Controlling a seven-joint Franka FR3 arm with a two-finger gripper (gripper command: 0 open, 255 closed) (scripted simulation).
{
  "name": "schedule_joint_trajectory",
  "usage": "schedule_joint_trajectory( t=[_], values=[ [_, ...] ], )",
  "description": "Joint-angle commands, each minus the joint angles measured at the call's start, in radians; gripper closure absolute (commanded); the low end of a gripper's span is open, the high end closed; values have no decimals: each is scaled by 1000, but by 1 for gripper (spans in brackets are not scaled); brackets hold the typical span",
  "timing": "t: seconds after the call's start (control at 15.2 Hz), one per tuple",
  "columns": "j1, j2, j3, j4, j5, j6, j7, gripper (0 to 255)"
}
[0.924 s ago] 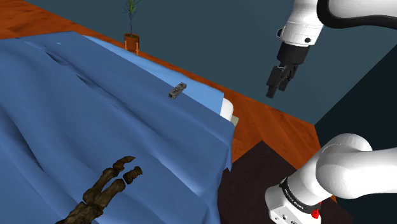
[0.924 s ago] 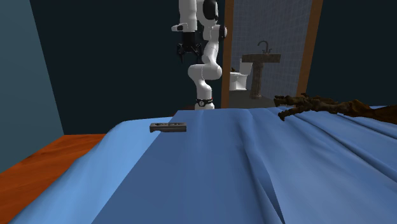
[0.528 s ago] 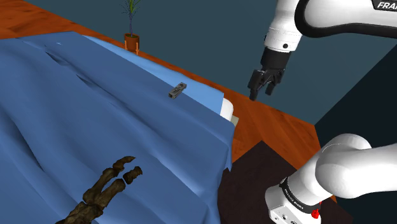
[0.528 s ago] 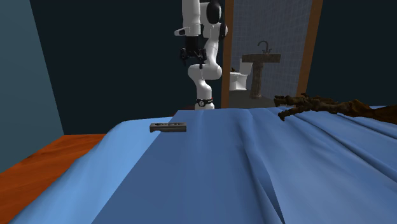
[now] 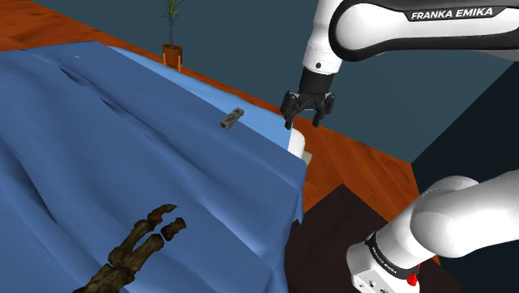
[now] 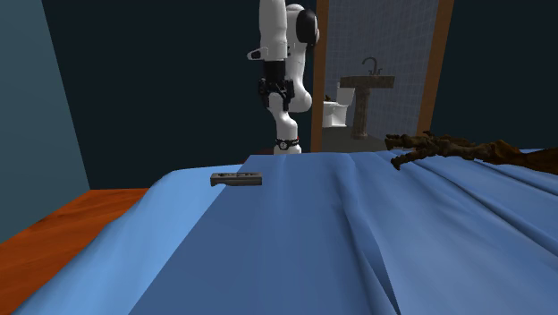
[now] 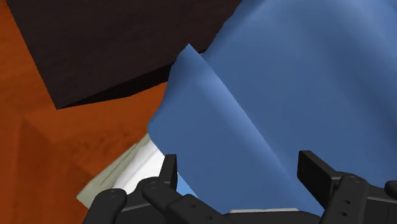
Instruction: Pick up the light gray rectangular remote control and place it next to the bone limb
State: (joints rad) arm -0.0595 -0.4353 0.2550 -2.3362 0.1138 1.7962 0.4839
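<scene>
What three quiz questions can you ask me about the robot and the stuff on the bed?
1. True or false: the gripper is shut on the remote control.
2. What colour is the cover that the remote control lies on? A red, B blue, C green.
3. In the shoulder view, which lies nearer the gripper: the remote control or the bone limb?

Key: 1 false, its fingers stand apart and hold nothing; 2 B; 3 the remote control.
</scene>
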Motion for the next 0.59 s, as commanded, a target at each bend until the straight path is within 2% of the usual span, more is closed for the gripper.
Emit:
schedule_joint_trajectory(
  t=[0.0, 0.53],
  values=[
    [-15, 77, 29, 35, -2, 57, 84, 0],
    [-55, 379, 99, 218, -84, 211, 409, 0]
  ],
)
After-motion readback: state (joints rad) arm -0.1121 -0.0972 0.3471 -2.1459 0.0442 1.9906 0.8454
